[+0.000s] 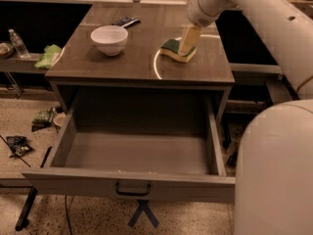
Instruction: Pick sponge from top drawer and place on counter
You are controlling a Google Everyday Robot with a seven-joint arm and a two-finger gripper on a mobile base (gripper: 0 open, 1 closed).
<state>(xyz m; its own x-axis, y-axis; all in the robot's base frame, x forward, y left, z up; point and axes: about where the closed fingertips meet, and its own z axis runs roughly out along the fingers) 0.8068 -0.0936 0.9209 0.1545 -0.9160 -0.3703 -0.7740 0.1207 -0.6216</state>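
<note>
end effector point(186, 47) — above sponge point(171, 48) right edge | sponge — on counter point(132, 60)

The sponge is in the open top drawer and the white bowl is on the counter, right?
Not quite. In the camera view the sponge rests on the counter, under the gripper, not in the open top drawer. The white bowl is on the counter.

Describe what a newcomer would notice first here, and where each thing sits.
The big white arm reaches in from the right, its end effector above the sponge at the right side of the counter. Below, the drawer stands pulled wide open, and a white bowl sits on the counter's left.
</note>
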